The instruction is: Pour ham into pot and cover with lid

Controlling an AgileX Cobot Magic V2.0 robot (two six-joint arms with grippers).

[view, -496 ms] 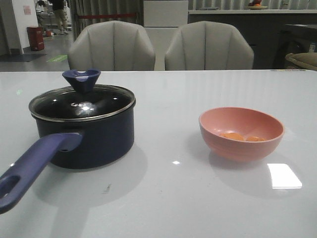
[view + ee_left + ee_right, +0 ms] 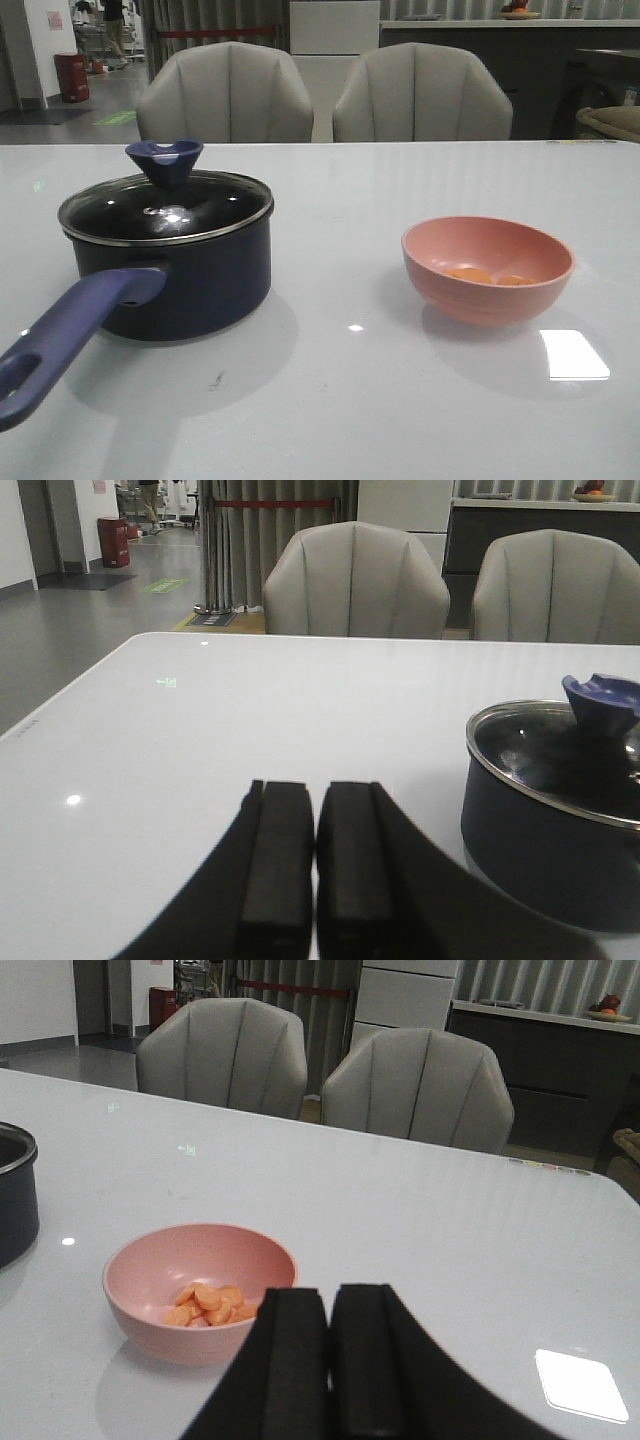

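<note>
Ham sits in the pink bowl at right; both grippers are pressed together, empty. Pouring before lifting the lid off the pot would scatter slices.

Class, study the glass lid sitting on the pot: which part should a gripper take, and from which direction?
Grip the blue knob from straight above. It stands upright at the centre of the lid and flares outward toward its top, so fingers closing under the flare likely won't slip; the glass and thin rim lie flat on the pot.
</note>
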